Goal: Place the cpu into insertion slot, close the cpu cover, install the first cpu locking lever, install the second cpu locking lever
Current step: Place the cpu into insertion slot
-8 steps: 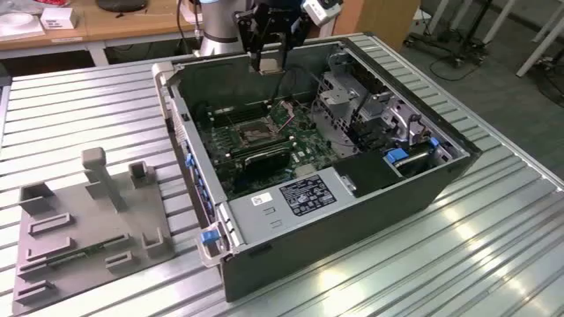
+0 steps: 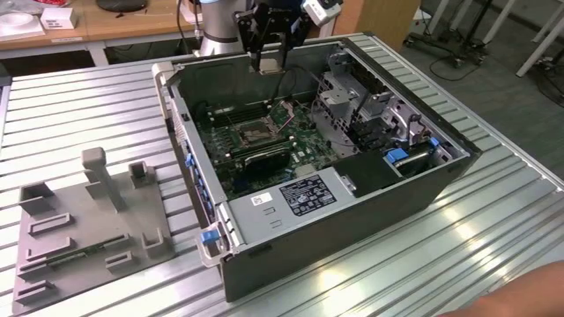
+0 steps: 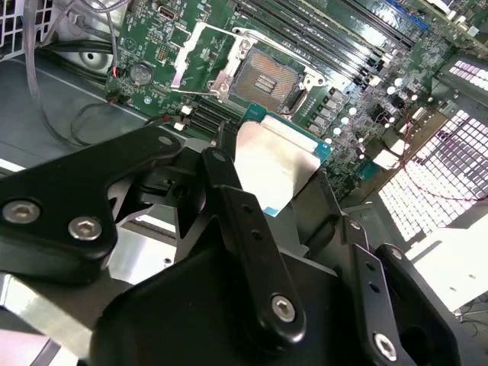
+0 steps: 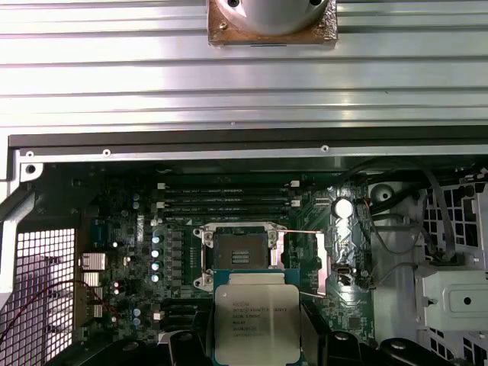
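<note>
We find the jaws clenched on the cpu [image 3: 278, 160]. Their black fingers [image 3: 245, 223] press two opposite edges of the chip, and its dull silver top faces both wrist cameras. The chip hangs in the air above the insertion slot [image 4: 240, 250] — apart from it, touching neither its rim nor its centre. In the exterior view the cpu [image 2: 267, 65] sits high over the slot [image 2: 255, 137], about level with the upper edge of the open computer case [image 2: 379, 198]. The arm [image 2: 218, 30] rises just behind it.

The slot itself lies bare: its dark centre and brassy-grey rim show in full in the second wrist view, with no chip seated in it. The cpu cover [image 3: 183, 59] stands swung up off the slot at one side of it, and the green motherboard [image 3: 152, 38] shows through its cut-out window. Long black memory slots [image 4: 229, 200] run just beside the slot, and a row of small pale capacitors [image 4: 155, 248] stands near another side of it.

The case rests on a ribbed metal counter [image 2: 88, 112]. Well apart from the slot, outside the case, a grey holder plate [image 2: 88, 224] with upright posts lies on the same counter.
</note>
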`<state>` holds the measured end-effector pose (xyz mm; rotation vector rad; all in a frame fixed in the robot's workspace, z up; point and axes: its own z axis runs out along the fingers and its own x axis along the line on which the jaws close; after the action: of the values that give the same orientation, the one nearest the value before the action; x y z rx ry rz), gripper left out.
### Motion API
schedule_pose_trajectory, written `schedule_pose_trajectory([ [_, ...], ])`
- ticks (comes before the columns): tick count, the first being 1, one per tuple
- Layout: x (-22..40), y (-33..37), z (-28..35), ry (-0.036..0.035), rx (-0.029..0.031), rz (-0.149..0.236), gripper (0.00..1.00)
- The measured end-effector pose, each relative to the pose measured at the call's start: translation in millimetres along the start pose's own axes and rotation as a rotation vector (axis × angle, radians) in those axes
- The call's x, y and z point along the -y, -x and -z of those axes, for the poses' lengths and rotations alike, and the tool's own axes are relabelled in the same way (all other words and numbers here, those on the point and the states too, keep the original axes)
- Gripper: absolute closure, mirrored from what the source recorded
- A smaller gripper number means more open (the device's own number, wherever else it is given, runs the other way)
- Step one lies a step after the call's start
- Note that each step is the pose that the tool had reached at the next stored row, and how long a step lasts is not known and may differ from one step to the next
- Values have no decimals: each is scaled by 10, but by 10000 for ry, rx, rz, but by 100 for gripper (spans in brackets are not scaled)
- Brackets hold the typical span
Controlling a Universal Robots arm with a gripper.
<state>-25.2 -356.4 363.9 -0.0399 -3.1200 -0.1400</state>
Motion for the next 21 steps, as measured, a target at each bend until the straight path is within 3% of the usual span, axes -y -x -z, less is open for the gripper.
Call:
schedule_pose_trajectory([
  [5, 1, -3, -10, 1, 35, 6, 46],
  [8, 6, -13, -32, 23, 90, 21, 46],
  [21, 44, -111, -157, 201, 263, 126, 46],
])
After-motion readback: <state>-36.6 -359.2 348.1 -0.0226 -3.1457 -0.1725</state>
